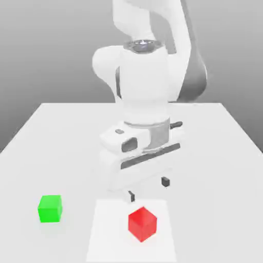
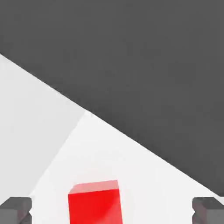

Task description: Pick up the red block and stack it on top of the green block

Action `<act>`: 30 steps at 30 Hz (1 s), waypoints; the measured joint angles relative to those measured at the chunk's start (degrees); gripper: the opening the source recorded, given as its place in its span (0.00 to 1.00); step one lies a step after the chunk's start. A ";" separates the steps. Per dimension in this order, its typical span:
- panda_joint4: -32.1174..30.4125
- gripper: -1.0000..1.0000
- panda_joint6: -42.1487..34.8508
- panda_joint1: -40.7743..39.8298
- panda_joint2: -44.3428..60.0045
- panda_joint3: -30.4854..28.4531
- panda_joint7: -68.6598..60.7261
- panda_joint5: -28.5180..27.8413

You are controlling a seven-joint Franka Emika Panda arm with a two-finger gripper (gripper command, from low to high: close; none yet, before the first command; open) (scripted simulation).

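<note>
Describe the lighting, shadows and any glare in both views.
Exterior view: bright, even light; the red block has differently shaded faces, the green block a slightly lighter top, and the white patch looks washed out. Hand view: a dark grey area with a slanting edge, cause unclear; no glare spot on the red block.

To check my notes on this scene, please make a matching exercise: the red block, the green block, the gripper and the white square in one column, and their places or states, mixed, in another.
Things:
1. Red block
2. Green block
3. Gripper
4. White square

Places or states:
A. Open, holding nothing
B. Lies flat under one block
C. Rests on the white square
D. Stands on the table, nearer the exterior view's left edge than the other block

Right pairs: 1-C, 2-D, 3-A, 4-B
</note>
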 joint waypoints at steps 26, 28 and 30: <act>-1.30 0.00 -2.44 -15.23 -2.59 -4.99 4.00 -3.65; -1.50 0.00 -3.54 -19.05 -3.89 -7.53 5.37 -4.21; -1.70 0.00 -4.58 -23.29 -5.05 -9.64 6.62 -4.61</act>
